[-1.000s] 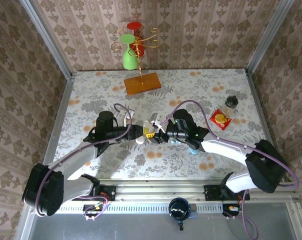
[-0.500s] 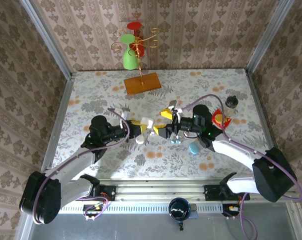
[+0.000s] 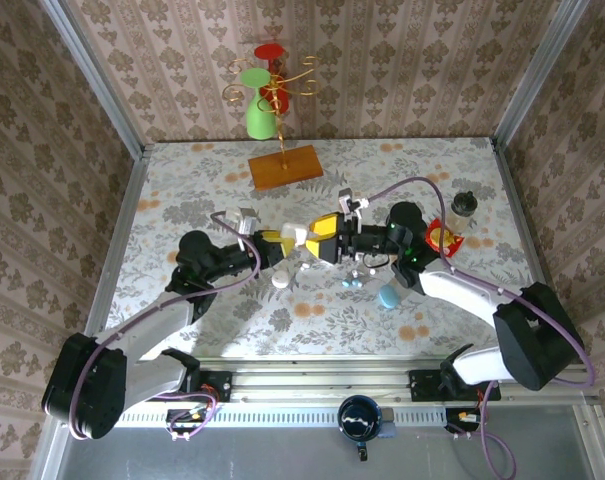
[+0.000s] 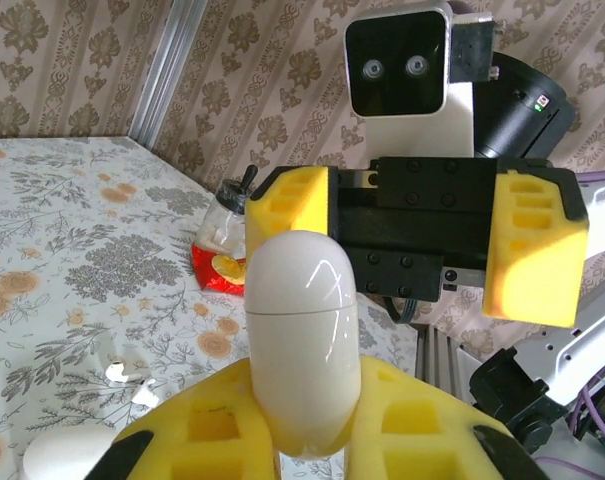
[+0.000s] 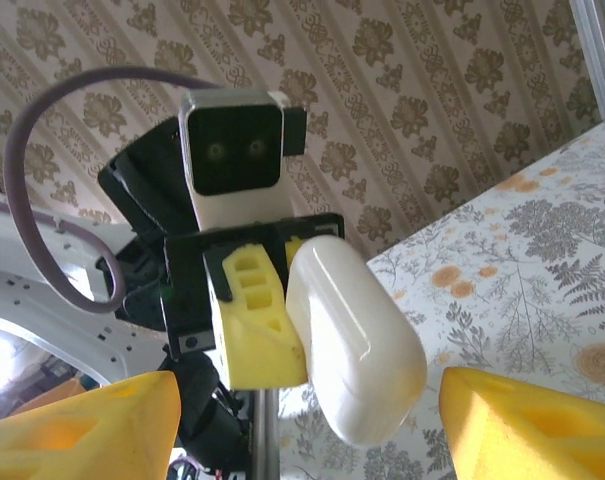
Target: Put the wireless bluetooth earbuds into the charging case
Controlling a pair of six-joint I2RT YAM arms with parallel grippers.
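The left gripper point(image 3: 288, 239) is clenched on a closed white case point(image 4: 301, 345), held clear of the table point(image 3: 182, 190) over its middle, with the free rounded end projecting beyond the yellow fingers point(image 4: 207, 425). The right gripper point(image 3: 329, 240) faces it end-on at the same height, jaws spread wide and holding nothing; the case end points into the gap between them. Whether it touches them cannot be told. Pale blue earbuds point(image 3: 352, 283) lie on the table below the right gripper, just beside a blue case point(image 3: 387, 297). White earbuds point(image 4: 119, 372) lie loose near a second white case point(image 3: 280, 282) below the left gripper.
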